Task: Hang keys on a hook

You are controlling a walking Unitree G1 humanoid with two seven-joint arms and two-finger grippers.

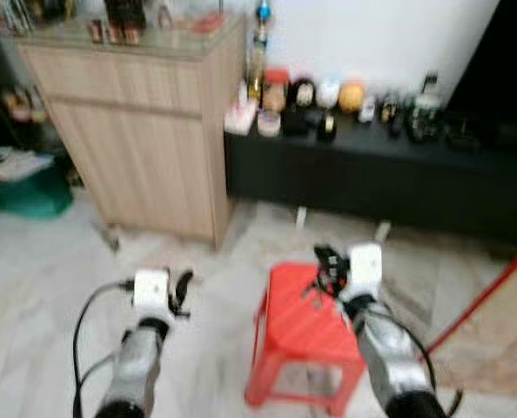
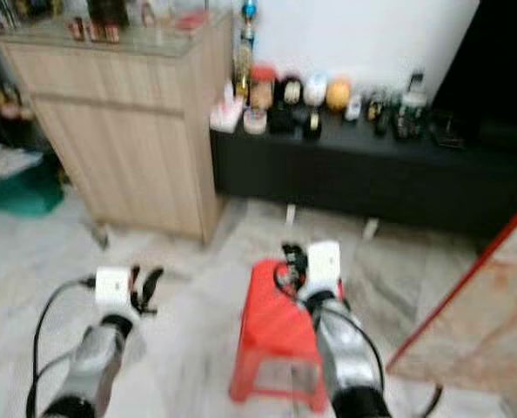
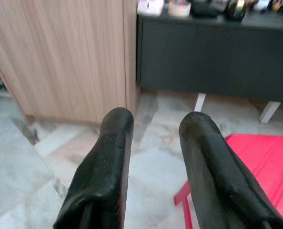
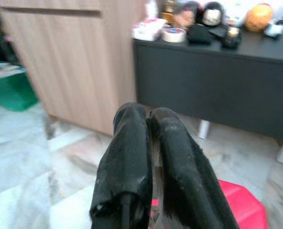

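My right gripper (image 1: pixel 328 266) hovers over the far edge of a red plastic stool (image 1: pixel 302 335). Its fingers (image 4: pixel 132 152) are pressed together on a thin dark key ring (image 2: pixel 281 276), and the keys hang blurred beside them. My left gripper (image 1: pixel 182 292) is held out over the marble floor to the left of the stool, and its two black fingers (image 3: pixel 108 157) stand apart with nothing between them. The head views are blurred.
A wooden cabinet (image 1: pixel 137 131) stands ahead on the left. To its right, a low black sideboard (image 1: pixel 372 174) carries several small items. A green bin (image 1: pixel 28 192) sits at the far left. A red-edged board (image 1: pixel 493 322) leans at the right.
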